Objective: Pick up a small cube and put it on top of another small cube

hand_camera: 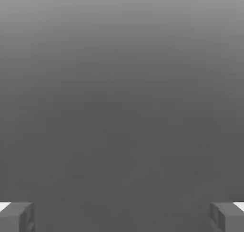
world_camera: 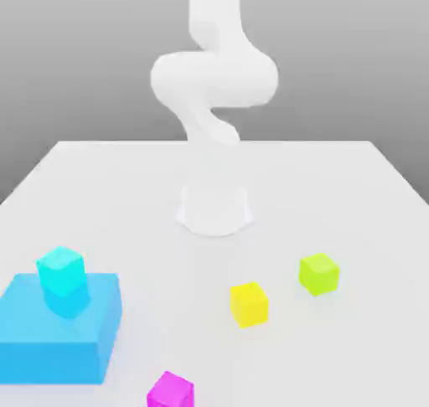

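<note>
Several small cubes lie on the white table (world_camera: 352,196). A yellow cube (world_camera: 249,303) sits in front of the arm's base, and a lime-green cube (world_camera: 318,273) is a little toward the exterior view's right of it. At the front edge is a magenta cube (world_camera: 171,390). A cyan cube (world_camera: 61,271) rests on a large blue block (world_camera: 50,338). In the hand view my gripper (hand_camera: 122,217) is open, its grey fingertips (hand_camera: 17,216) far apart with nothing between them, facing plain grey background.
The white arm (world_camera: 214,79) rises from its round base (world_camera: 214,206) at the table's middle and bends upward out of the frame. The large blue block occupies the front corner on the exterior view's left.
</note>
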### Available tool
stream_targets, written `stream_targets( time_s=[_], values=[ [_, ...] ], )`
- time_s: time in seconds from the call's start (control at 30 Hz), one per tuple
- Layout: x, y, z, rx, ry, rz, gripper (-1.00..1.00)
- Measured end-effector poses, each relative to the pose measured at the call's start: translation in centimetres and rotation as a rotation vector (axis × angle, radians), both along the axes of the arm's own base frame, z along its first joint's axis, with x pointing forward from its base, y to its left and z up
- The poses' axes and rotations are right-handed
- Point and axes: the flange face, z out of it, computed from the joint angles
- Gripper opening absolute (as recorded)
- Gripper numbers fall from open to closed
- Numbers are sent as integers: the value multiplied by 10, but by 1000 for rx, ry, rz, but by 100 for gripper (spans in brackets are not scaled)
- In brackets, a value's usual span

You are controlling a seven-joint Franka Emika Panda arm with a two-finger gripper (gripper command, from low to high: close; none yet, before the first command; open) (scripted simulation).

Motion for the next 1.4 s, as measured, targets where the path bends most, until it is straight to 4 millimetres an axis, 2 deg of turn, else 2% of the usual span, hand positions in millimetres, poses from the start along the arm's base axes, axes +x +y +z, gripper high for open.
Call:
stream_targets(
  time_s=[0.1,0.23,0.37,0.5,0.7,0.9,1.07,1.1,1.3,1.4],
  values=[
    [38,-5,-45,21,82,-44,0],
    [79,-13,-108,47,185,-102,0],
    [109,-23,-176,72,288,-161,0],
    [129,-32,-248,97,390,-221,0],
    [139,-47,-359,136,542,-317,0],
    [124,-54,-470,171,694,-408,0],
    [120,-55,-541,175,718,-423,0],
    [120,-55,-549,176,719,-423,-100],
    [120,-55,-553,176,718,-423,-100],
    [121,-55,-528,176,718,-424,-100]
  ],
)
